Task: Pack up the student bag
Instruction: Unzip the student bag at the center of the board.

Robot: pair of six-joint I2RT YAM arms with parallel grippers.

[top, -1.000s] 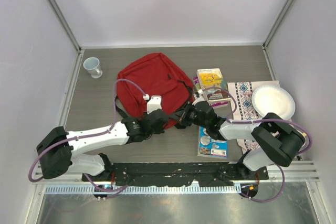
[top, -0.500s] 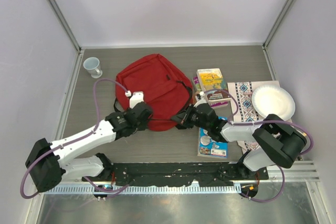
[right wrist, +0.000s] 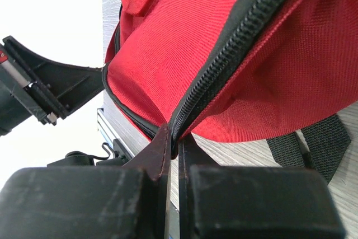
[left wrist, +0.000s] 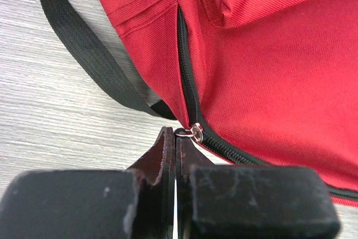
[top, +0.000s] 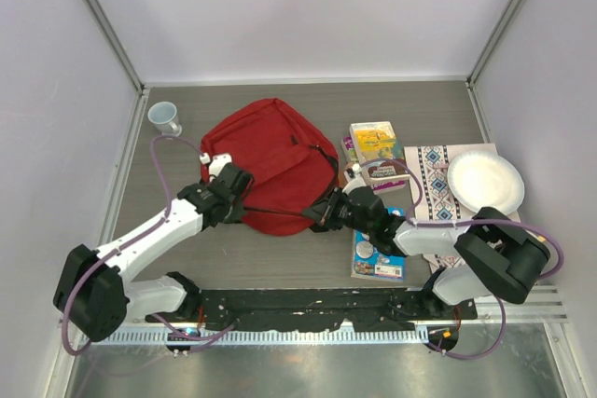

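The red student bag [top: 270, 156] lies flat in the middle of the table. My left gripper [top: 240, 199] is at its near left edge, shut on the black zipper's pull; the left wrist view shows the metal ring of the pull [left wrist: 194, 133] right at my closed fingertips [left wrist: 166, 144], with a black strap [left wrist: 84, 54] lying on the table to the left. My right gripper [top: 319, 216] is at the bag's near right edge, shut on the black zipper edge of the bag [right wrist: 224, 71], which it lifts slightly off the table. The bag's inside is hidden.
A small white cup [top: 166, 118] stands at the far left. A stack of colourful books [top: 375, 151] lies right of the bag, and another book [top: 378, 253] lies near the front. A patterned placemat [top: 431, 184] carries a white plate [top: 485, 184] at the right.
My left gripper has travelled left along the bag's near edge with the zipper pull. The bag has shifted slightly left. My right gripper has kept its hold in almost the same place.
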